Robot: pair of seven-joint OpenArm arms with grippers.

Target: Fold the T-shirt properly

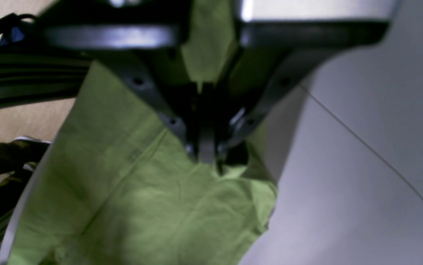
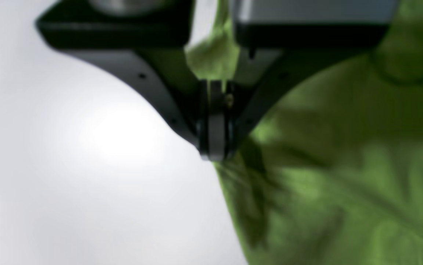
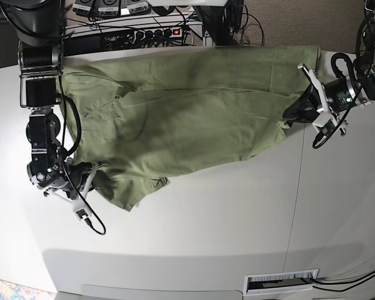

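the base view looks straight down from high above, taking in the whole table (image 3: pixel 194 225), the shirt (image 3: pixel 194 106) and both arms. the left wrist view sits just behind the left gripper (image 1: pixel 207 154), looking along its jaws, very near and blurred, at shirt (image 1: pixel 152 206) and table (image 1: pixel 344 184). the right wrist view does likewise behind the right gripper (image 2: pixel 215 152). all three share the shirt (image 2: pixel 336 176) and the table (image 2: pixel 86 165).
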